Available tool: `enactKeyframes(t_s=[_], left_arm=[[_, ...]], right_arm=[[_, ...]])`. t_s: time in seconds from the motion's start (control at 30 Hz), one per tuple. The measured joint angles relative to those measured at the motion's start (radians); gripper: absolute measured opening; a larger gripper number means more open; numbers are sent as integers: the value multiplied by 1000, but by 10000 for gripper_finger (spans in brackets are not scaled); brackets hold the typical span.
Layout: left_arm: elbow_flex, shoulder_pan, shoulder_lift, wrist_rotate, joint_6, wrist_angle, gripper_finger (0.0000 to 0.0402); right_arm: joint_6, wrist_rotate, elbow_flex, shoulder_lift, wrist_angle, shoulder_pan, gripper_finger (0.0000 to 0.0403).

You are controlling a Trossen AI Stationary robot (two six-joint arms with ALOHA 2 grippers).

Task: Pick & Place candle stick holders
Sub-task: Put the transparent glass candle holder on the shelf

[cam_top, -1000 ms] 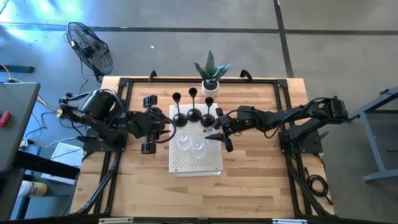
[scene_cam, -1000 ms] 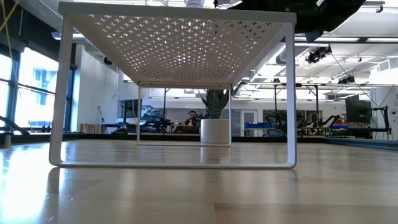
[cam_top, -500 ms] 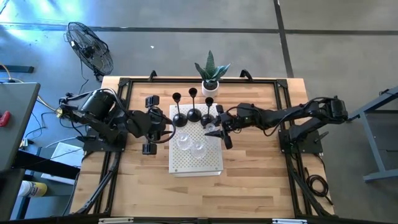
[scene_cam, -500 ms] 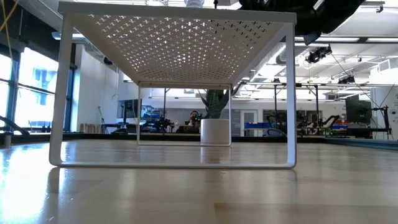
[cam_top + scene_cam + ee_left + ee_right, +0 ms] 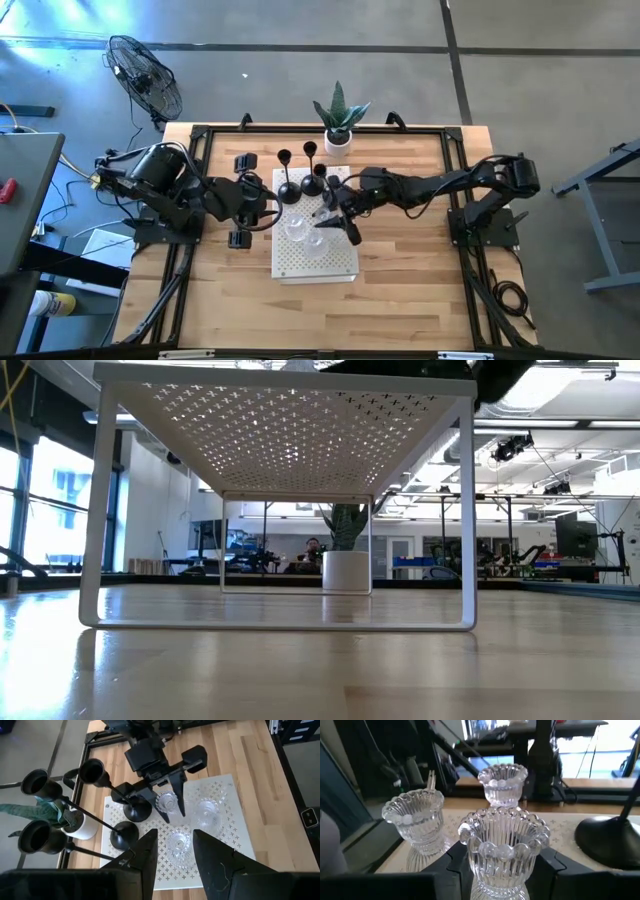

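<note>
High view: the wooden table (image 5: 400,280) fills the middle of the frame, with the white perforated shelf (image 5: 300,262) at its centre. The right gripper (image 5: 333,212) reaches in from the right over the shelf; the left gripper (image 5: 262,199) waits at the shelf's left edge, fingers parted and empty. A potted plant (image 5: 340,118) stands at upper centre. 3 black candle stick holders (image 5: 288,190) line the shelf's upper part. 3 clear glass holders (image 5: 207,815) cluster below them; the right fingers (image 5: 451,862) bracket 1 glass holder (image 5: 504,847), touching its sides.
</note>
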Motion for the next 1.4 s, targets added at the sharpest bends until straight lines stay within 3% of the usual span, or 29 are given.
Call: enactKeyframes(t_s=[0.17, 0.77, 1.03, 1.4], left_arm=[[0, 0, 0, 34, -4, -4, 119], [0, 0, 0, 73, -3, -57, 119], [0, 0, 0, 79, -1, -58, 119], [0, 0, 0, 80, -1, -58, 119]], right_arm=[[-26, 1, 73, 0, -148, -9, 117], [23, 28, 86, 0, -165, -10, 117], [30, 59, 84, 0, -187, -8, 177], [33, 92, 84, -33, -237, -8, 178]])
